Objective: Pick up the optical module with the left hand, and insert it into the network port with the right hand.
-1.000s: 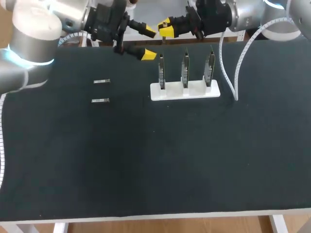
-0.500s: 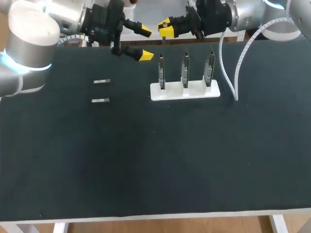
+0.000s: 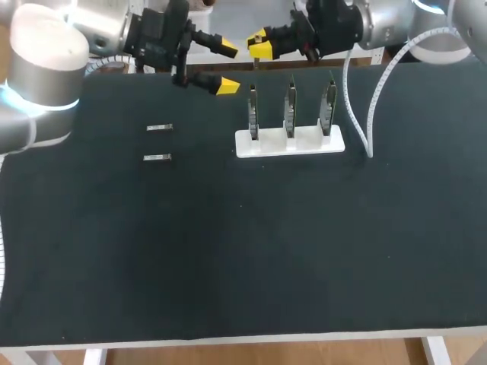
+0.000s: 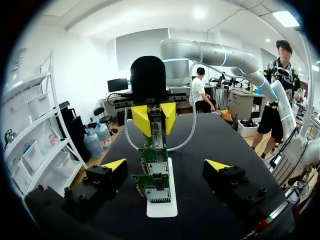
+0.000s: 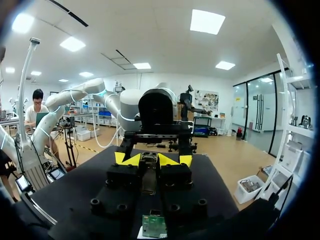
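My right gripper (image 3: 260,47) hangs above the table's far edge, shut on a slim optical module (image 5: 148,177) that shows between its fingers in the right wrist view. In the left wrist view the same module (image 4: 157,131) sits between the right gripper's yellow tips. My left gripper (image 3: 227,67) faces it from the left, open and empty, a short gap away. Below and ahead of both stands a white holder (image 3: 289,143) with three upright network boards (image 4: 156,170). Two more modules (image 3: 159,128) (image 3: 156,157) lie on the black mat at the left.
A white cable (image 3: 365,114) hangs from my right arm and touches the mat just right of the holder. The black mat (image 3: 243,251) runs to the front edge of the table.
My left gripper has drawn back a little to the left, away from the right gripper, staying open. The right gripper and its module have not moved.
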`<state>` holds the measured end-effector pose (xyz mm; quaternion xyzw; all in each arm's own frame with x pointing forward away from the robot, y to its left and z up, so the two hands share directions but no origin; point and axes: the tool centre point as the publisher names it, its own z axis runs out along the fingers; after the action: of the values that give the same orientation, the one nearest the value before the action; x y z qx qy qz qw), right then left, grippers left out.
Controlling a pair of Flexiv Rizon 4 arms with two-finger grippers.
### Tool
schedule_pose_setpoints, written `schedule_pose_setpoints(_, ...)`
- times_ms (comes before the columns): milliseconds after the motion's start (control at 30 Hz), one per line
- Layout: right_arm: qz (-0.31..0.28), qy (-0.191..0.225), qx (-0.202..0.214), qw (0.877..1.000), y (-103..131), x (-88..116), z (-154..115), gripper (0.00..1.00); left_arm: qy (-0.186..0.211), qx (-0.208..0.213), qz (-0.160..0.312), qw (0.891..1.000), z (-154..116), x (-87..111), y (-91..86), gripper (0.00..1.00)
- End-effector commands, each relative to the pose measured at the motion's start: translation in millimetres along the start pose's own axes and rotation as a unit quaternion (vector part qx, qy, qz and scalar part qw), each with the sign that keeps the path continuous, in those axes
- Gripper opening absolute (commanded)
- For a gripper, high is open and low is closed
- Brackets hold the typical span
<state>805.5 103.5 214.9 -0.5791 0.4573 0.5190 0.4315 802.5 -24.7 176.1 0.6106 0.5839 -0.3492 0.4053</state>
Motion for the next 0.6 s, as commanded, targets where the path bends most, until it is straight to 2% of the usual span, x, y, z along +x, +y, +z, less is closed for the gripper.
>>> schedule_pose_setpoints(33,0.024,0.023,-0.004,0.999,0,3,6,0.00,0.001,0.002,0.000,1.000,0,0.1,1.9,1.00)
schedule_pose_setpoints(200,0.048,0.029,-0.005,0.998,4,15,5,0.00,0.001,0.002,0.000,1.000,0,0.1,1.9,1.00)
schedule_pose_setpoints(367,0.060,0.028,0.004,0.998,6,22,0,0.00,0.001,0.002,0.000,1.000,0,0.1,1.9,1.00)
schedule_pose_setpoints(600,0.071,0.025,-0.003,0.997,9,31,3,0.00,0.001,0.002,0.000,1.000,0,0.1,1.9,1.00)
